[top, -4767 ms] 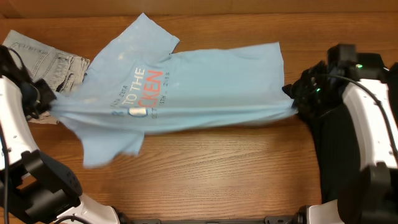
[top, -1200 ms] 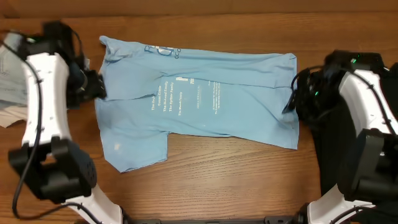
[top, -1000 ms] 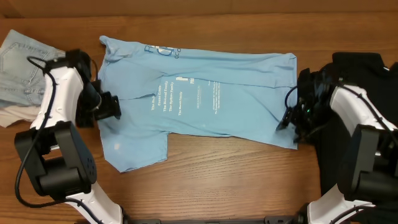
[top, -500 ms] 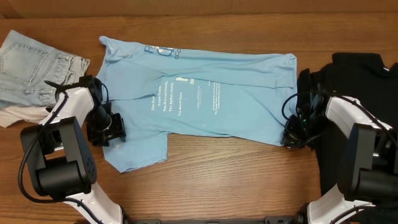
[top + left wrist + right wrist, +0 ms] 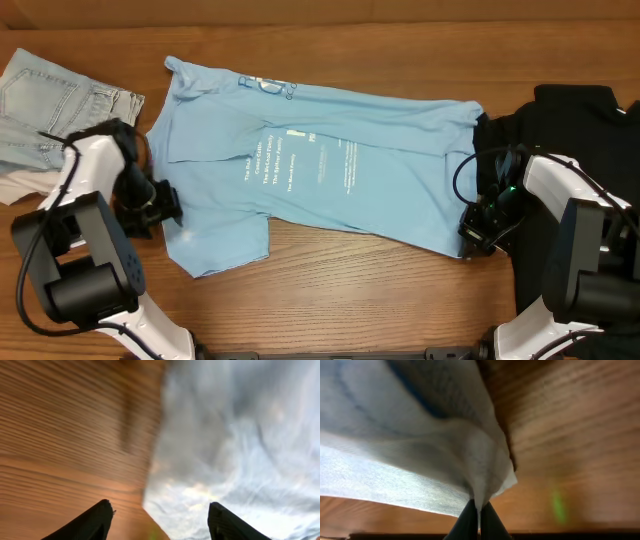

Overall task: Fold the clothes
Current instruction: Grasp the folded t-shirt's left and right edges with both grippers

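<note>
Across the table point(image 5: 350, 300) the light blue T-shirt point(image 5: 340, 170) stretches sideways, hem rightward, clamped in the right gripper point(image 5: 478, 508); left gripper point(image 5: 160, 506) apart

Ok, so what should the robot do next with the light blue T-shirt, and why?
Probably lower the left gripper and close it on the edge of the light blue T-shirt. Its fingers are open just above that edge, while the right gripper is pinching a corner at the other end.

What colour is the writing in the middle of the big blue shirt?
White, printed on the light blue T-shirt; clearest in the overhead view.
</note>
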Available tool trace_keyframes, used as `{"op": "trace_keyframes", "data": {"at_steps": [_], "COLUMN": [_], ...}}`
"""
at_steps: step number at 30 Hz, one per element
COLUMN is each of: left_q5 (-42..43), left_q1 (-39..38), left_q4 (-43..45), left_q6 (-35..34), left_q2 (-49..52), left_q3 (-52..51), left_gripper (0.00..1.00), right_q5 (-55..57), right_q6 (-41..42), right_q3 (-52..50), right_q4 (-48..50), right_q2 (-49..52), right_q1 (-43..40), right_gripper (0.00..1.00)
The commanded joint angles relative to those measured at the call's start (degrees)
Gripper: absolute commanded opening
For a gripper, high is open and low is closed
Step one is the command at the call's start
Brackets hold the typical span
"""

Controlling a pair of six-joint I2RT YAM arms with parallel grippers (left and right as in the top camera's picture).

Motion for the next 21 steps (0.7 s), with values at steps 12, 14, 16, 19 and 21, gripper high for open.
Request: {"op": "trace_keyframes", "data": {"at_steps": [12, 14, 16, 19, 21], "left_q5": [2.21, 3.52, 3.91, 0.85, 0.55], "left_q1": [1.46, 1.46, 1.6, 3.15, 4.9], "left_q4": [12.13, 13.25, 13.46, 10.38, 7.34], "left_q6": [-0.35, -0.35, -0.37, -0.81, -1.7], "left_q2": [-1.66, -1.66, -1.66, -1.7, -1.7], "left_q3": [-9.27, -10.32, -10.91, -9.81, -7.87], "left_gripper": [0.54, 0.43, 0.17, 0.04, 0.04], "right_q5": [2.1, 2.1, 2.1, 2.1, 2.1], "right_q6": [0.94, 0.94, 0.94, 0.94, 0.87], "right_q3": [0.44, 0.44, 0.44, 0.44, 0.44], "right_q4": [2.62, 2.62, 2.6, 1.51, 0.42], "right_q2": [-1.4, -1.4, -1.4, -1.4, -1.4], "right_q1": [0.0, 0.0, 0.0, 0.0, 0.0], "right_gripper": [0.04, 0.04, 0.04, 0.04, 0.04]}}
